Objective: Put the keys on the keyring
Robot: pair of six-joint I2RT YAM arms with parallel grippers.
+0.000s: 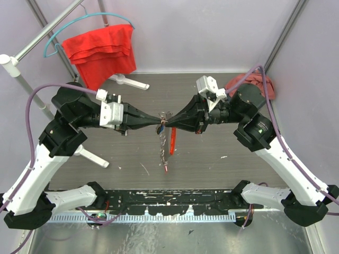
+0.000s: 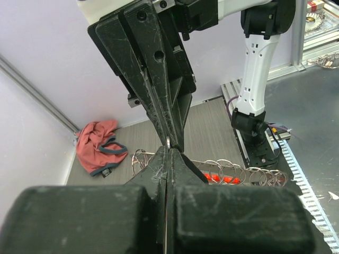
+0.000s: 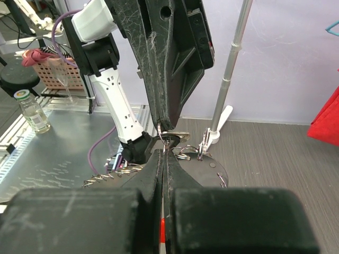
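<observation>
Nearest my bases, the chain (image 1: 164,153) and the long red-orange tag (image 1: 172,140) run from the keyring (image 1: 164,118) toward me. They seem to hang above the desk (image 1: 222,169).

The keyring itself sits midway between my arms. My left pincer (image 1: 158,123) and right pincer (image 1: 172,122) meet there tip to tip, each fully closed with the thin wire nipped at its point. A small cluster with a fleck of blue hangs just below the keyring on the left side. I take it for the keys (image 1: 159,128), but I cannot tell whether any is threaded yet. From my right wrist a flat silvery piece shows right against the wire.

I judge the step in hand to be working a key onto the coil while both pincers steady the loop. The next move calls for one pincer to hold firm while the other shifts by very little, because the tips touch. The trailing chain and tag could drag or snag.

Beyond the keyring to the left stands a white stand foot (image 1: 130,82). Farther left a red cloth (image 1: 100,50) hangs on a teal hanger (image 1: 85,24). Beyond the keyring to the right lies a crumpled reddish cloth (image 1: 259,84). All are well apart from the keyring, and none blocks me.
</observation>
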